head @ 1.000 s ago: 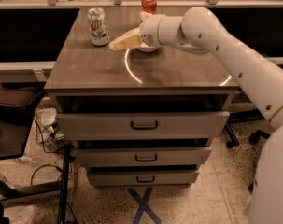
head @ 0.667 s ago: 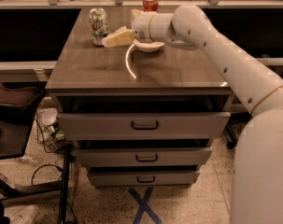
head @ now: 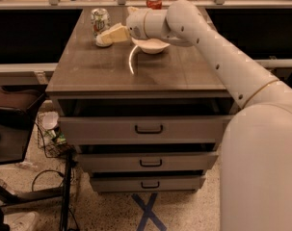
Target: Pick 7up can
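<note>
The 7up can (head: 100, 20) stands upright near the back left of the wooden cabinet top (head: 97, 66). It is silvery-white with green and red marks. My gripper (head: 105, 37) reaches in from the right on the long white arm. Its cream fingers (head: 114, 33) point left and sit just in front of the can, well above its base. I cannot tell whether they touch the can.
A white bowl (head: 150, 45) sits right of the gripper, under my wrist. A red-orange can (head: 154, 2) stands at the back edge. The cabinet has three drawers (head: 148, 129); the top gap is open. A dark chair (head: 13, 124) and cables are at the left.
My gripper has moved left across the cabinet top, from beside the bowl to right in front of the 7up can. The can, bowl and red-orange can have not moved.
</note>
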You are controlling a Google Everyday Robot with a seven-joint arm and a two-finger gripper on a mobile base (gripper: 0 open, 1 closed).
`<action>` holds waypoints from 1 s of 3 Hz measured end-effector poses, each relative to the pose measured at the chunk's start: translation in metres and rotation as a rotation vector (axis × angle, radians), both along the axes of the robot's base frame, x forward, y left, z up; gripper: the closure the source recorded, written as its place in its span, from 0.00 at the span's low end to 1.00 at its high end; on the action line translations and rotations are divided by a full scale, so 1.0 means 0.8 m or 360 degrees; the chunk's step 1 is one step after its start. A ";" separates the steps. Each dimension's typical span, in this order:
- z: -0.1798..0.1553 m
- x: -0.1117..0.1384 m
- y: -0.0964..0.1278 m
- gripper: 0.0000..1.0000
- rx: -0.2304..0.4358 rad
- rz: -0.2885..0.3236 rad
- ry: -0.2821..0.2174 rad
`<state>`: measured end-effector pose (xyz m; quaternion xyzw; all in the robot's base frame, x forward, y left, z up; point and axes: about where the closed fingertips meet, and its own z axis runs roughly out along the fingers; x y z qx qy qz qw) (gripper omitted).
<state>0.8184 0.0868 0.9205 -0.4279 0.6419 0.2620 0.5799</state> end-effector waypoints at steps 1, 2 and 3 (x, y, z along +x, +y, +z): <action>-0.001 0.008 0.014 0.00 0.0020 0.0008 0.0012; -0.004 0.017 0.028 0.00 0.0048 0.0023 0.0028; -0.006 0.024 0.041 0.00 0.0067 0.0038 0.0040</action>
